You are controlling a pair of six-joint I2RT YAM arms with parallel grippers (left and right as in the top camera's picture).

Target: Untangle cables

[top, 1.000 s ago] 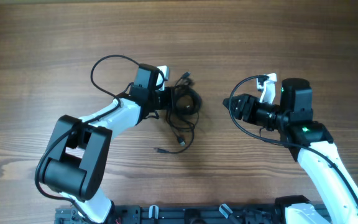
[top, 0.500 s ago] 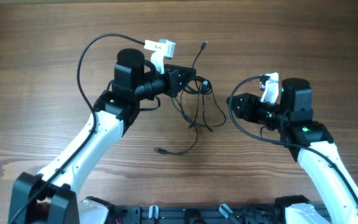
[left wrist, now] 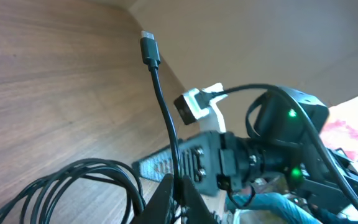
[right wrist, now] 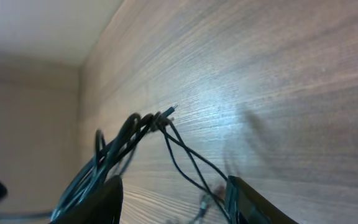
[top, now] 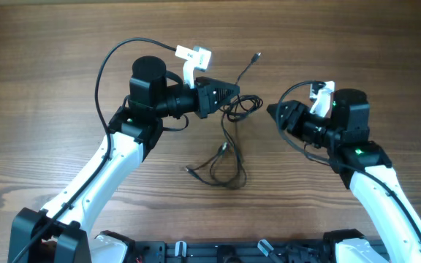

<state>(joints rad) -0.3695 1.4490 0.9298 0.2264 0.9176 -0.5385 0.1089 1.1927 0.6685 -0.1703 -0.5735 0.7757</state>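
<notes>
**Left end effector grips cables above surface, right one open beside them**

Left arm reaches in from the lower left over the wooden surface. The left end effector is closed on the cables, pinching the black cords near the top of the tangle. In the left wrist view the fingers are pressed together with one cord coming out between them and rising to a plug. More loops sit at the lower left of that view.

From overhead, that plug sticks up and to the right of the grip. The rest of the cords trail down from the grip into a loose loop toward the near edge, with another plug end at the loop's left. I cannot tell whether the loop rests on the surface.

The right end effector is just right of the tangle and points at it without touching it. The right wrist view shows its fingers apart with nothing between them, so it is open. The cords are bunched ahead of it, against the wood grain.
</notes>
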